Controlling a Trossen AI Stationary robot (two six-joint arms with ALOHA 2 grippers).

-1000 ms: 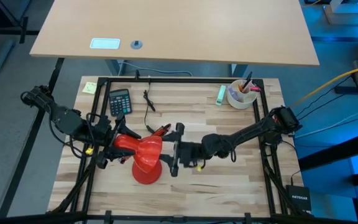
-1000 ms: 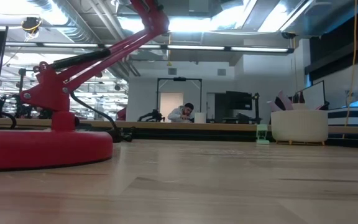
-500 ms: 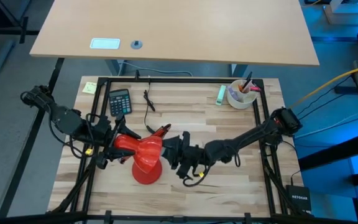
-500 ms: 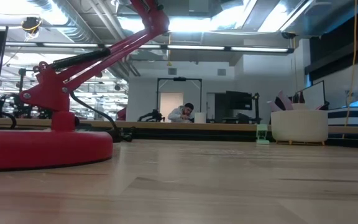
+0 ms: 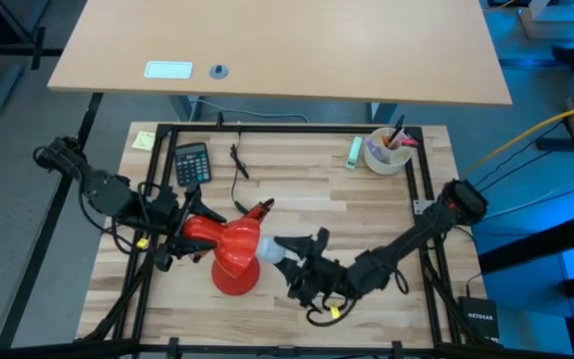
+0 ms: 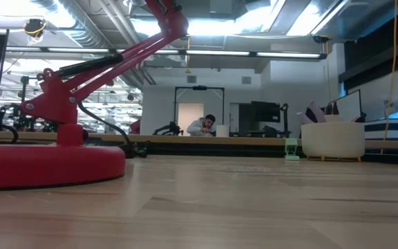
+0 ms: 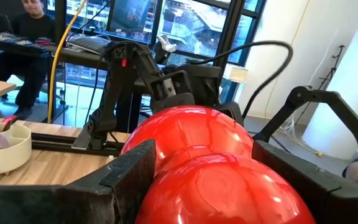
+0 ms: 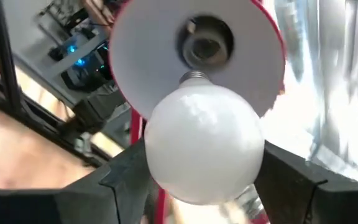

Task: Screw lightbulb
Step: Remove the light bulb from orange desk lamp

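The red desk lamp stands on its round base (image 5: 235, 278), which also shows in the low view (image 6: 47, 163). Its shade (image 5: 235, 240) lies level, and its white inside and socket (image 8: 206, 41) face my right gripper. My left gripper (image 5: 189, 227) is shut on the shade's back (image 7: 197, 155). My right gripper (image 5: 289, 253) is shut on the white lightbulb (image 5: 270, 249), just right of the shade's mouth. The bulb's silvery screw base (image 8: 194, 77) points at the socket, a short way from it. My left gripper pinches the rounded back of the red shade (image 7: 166, 168) between its two fingers (image 7: 128, 177), coming level from the table's left. The shade is clear of the table, mouth toward the right. My right gripper pinches the bulb's round glass (image 8: 160, 168) between its two fingers (image 8: 284, 171), one on each side. The fingers come about level from the table's right, slanting from the near side. The bulb is lifted clear, its screw base pointing away from the gripper toward the shade.
A black calculator (image 5: 192, 163), a black cable (image 5: 237, 160), a green item (image 5: 353, 150) and a white bowl of pens (image 5: 387, 152) lie along the far side. A black frame (image 5: 287, 128) rims the table. A person sits far behind in the low view (image 6: 204, 125).
My right arm has swung toward the table's near edge and its gripper has turned, so that the bulb now points at the shade's mouth and shows white in the high view. My left gripper and the lamp have kept still.
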